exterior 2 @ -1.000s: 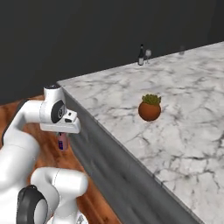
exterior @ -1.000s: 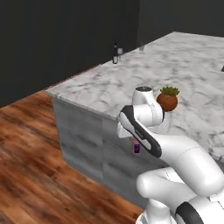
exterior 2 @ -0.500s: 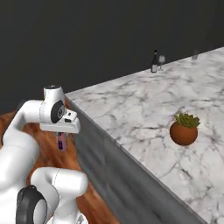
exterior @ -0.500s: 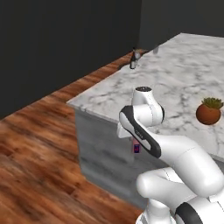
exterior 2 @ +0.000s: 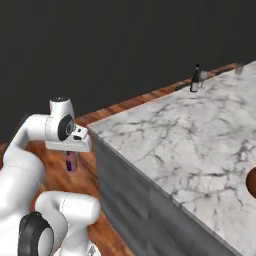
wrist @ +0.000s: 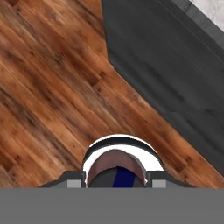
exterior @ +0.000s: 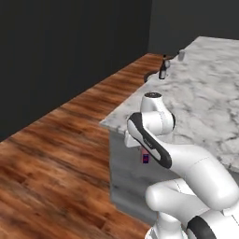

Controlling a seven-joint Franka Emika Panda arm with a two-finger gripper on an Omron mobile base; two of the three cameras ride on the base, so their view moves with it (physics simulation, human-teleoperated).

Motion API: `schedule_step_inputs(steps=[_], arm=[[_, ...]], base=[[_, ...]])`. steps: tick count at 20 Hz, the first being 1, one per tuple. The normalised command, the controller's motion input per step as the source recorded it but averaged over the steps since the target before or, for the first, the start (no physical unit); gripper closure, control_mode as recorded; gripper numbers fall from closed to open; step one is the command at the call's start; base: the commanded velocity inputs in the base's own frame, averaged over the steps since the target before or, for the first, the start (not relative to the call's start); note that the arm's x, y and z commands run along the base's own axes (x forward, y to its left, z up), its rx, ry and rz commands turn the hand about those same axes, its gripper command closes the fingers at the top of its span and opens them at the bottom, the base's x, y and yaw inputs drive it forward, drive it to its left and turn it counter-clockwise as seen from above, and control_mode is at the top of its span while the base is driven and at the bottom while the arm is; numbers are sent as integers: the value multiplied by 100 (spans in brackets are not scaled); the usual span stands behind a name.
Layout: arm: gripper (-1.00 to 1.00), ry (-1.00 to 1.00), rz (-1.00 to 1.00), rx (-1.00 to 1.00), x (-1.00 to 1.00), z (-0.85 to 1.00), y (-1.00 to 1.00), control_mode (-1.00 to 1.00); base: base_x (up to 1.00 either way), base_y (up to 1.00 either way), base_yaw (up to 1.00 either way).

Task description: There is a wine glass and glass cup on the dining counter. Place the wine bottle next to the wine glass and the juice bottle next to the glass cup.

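My gripper (exterior: pixel 145 156) (exterior 2: pixel 71 161) hangs beside the near corner of the dining counter (exterior: pixel 205 102) (exterior 2: pixel 175 135), over the wooden floor. It is shut on the small purple juice bottle (exterior: pixel 145 158) (exterior 2: pixel 71 162). In the hand view the juice bottle (wrist: pixel 119 168) shows from above between my fingertips. At the counter's far edge the dark wine bottle (exterior: pixel 163 70) (exterior 2: pixel 194 80) stands right beside the small wine glass (exterior: pixel 167 63) (exterior 2: pixel 203 76). The glass cup (exterior: pixel 181 55) (exterior 2: pixel 239 69) stands further along that edge, on its own.
A brown plant pot (exterior 2: pixel 252 182) sits on the counter at the right edge of the right base view. The counter's dark grey side wall (wrist: pixel 175 74) stands close to my hand. Wooden floor (exterior: pixel 56 154) stretches left to a dark wall.
The whole picture has shifted, so the base has driven along the counter; the far bottle and glasses look nearer. My arm keeps its pose, still holding the juice bottle.
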Motion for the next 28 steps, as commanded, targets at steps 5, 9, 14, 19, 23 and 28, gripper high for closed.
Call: schedule_step_inputs(steps=[5, 9, 14, 19, 23, 28], arm=[[100, 0, 0, 0, 0, 0, 0, 100], [100, 0, 0, 0, 0, 0, 0, 100], [100, 0, 0, 0, 0, 0, 0, 100], [100, 0, 0, 0, 0, 0, 0, 100], [100, 0, 0, 0, 0, 0, 0, 100], [100, 0, 0, 0, 0, 0, 0, 100]], base=[[69, 61, -16], [68, 59, -19], [67, 59, -20], [61, 51, -33], [62, 44, -40], [57, 40, -47]])
